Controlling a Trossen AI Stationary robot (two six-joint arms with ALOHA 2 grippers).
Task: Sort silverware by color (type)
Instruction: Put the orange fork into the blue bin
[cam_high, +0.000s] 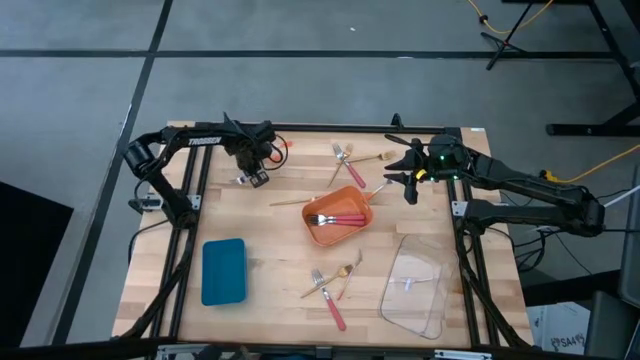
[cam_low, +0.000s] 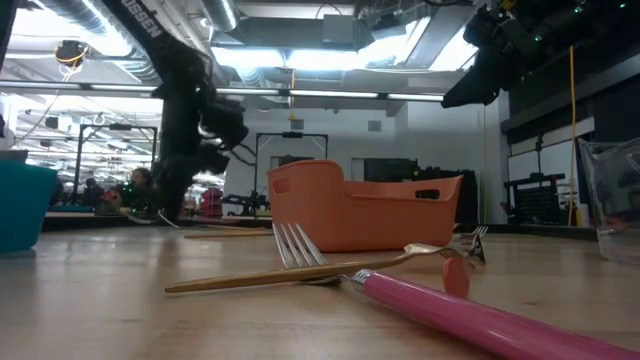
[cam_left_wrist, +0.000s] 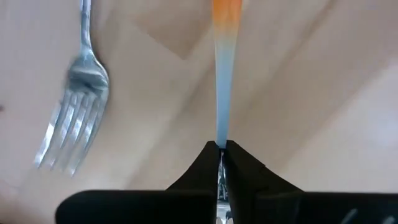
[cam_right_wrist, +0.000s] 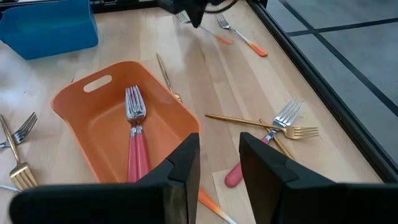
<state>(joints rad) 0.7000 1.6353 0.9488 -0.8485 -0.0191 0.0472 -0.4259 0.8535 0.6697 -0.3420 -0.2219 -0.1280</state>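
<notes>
Where white lettering reading TROSSEN runs along its arm, the left gripper sits at the table's far left, pinched tight on an orange-handled fork; the right gripper hovers with fingers apart, holding nothing; pink-handled forks lie in the orange tray; other forks lie scattered; other writing is on a white box beside the table.

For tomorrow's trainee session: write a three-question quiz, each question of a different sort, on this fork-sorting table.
1. True or false: the blue tray holds forks.
2. Which tool is shut on a fork: A left, B right?
3. What handle colour have the forks in the orange tray?

Key:
1. False.
2. A: the left tool pinches the orange-handled fork; the right tool is open.
3. Pink-red.
</notes>
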